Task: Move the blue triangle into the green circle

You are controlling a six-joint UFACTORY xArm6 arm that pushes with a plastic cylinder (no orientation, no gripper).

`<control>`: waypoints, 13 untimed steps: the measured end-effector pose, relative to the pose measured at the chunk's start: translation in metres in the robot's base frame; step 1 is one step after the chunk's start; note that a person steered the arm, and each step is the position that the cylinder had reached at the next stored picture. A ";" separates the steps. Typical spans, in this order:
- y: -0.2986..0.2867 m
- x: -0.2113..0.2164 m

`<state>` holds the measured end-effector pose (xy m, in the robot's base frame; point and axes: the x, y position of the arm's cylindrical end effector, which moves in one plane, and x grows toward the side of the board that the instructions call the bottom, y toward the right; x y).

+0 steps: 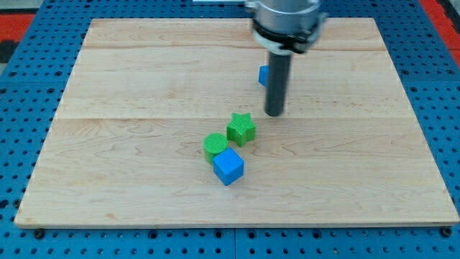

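Observation:
The blue triangle (263, 75) lies near the board's upper middle, mostly hidden behind the rod, so only its left edge shows. My tip (274, 114) rests on the board just below it and slightly to the right. The green circle (214, 144) sits lower and to the left, near the board's centre. It touches a green star (241, 129) on its upper right and a blue cube (228, 166) on its lower right. My tip stands apart from these three blocks, up and to their right.
The wooden board (115, 165) lies on a blue pegboard surface (21, 108). The arm's grey housing (286, 18) hangs over the board's top edge.

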<state>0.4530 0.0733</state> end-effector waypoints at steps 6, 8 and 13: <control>-0.041 -0.051; -0.054 0.001; -0.178 0.009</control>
<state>0.4620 -0.1043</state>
